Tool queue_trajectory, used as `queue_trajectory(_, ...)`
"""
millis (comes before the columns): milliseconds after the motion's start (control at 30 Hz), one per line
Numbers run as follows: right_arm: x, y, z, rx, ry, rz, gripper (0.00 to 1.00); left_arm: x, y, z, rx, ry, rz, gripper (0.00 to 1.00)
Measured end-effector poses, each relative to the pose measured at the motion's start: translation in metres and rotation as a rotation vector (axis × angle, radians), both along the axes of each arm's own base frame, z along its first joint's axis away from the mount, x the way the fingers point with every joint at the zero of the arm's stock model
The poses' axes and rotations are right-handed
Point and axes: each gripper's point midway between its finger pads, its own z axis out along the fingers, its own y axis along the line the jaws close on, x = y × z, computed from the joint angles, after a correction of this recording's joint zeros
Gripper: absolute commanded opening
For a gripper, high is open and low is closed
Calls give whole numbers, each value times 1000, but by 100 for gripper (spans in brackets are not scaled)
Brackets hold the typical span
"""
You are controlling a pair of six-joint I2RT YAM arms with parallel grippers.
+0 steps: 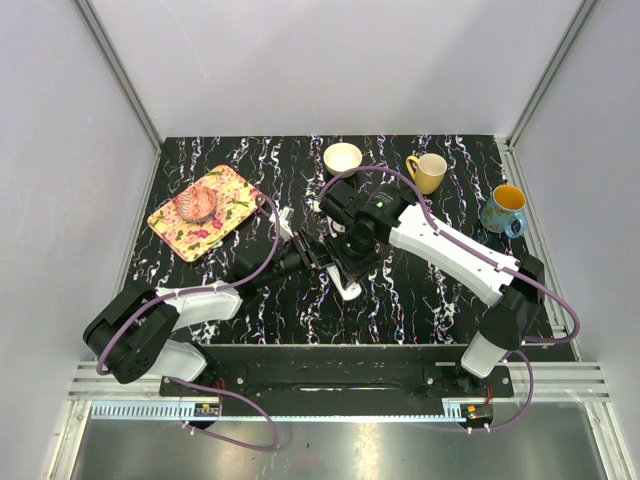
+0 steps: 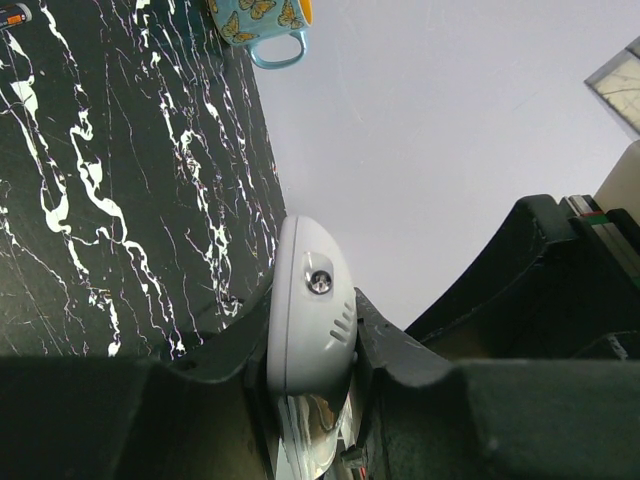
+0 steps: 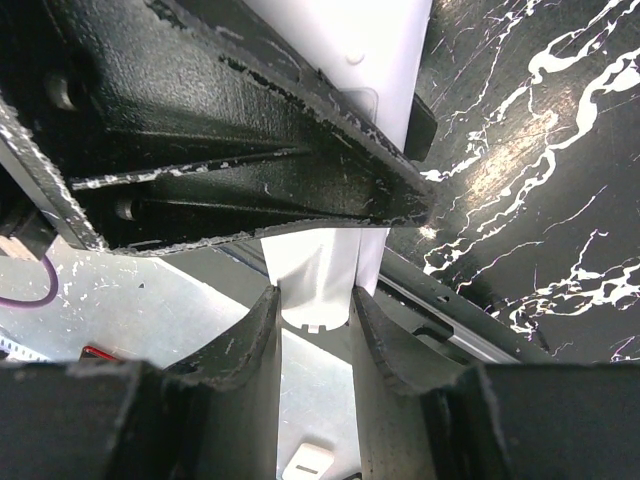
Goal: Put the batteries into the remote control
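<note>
The white remote control [image 1: 348, 289] is held above the middle of the table, and only its lower end shows under the two grippers in the top view. My left gripper [image 2: 312, 340] is shut on it, with both fingers pressed on the sides of its white body [image 2: 310, 300], which has a screw. My right gripper [image 3: 315, 295] is shut on the remote's narrow end [image 3: 318, 280], just below the left gripper's finger [image 3: 300, 170]. In the top view the left gripper [image 1: 320, 252] and right gripper [image 1: 347, 262] meet. A battery shows on the table.
A floral tray [image 1: 230, 195] with a pink thing lies back left. A white bowl [image 1: 342, 157], a yellow mug [image 1: 428, 172] and a blue butterfly mug [image 1: 503, 209] stand at the back and right. A small white piece [image 1: 286, 218] lies left of the grippers.
</note>
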Motion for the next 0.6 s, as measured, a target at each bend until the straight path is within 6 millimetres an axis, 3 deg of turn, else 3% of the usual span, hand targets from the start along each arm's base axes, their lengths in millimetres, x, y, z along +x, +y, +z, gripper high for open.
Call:
queue_trajectory(433, 3, -2, 0, 0, -3, -14, 11, 1, -2, -2, -21, 27, 14, 0)
queue_trajectory(600, 3, -2, 0, 0, -3, -18, 23, 1, -2, -3, -30, 36, 17, 0)
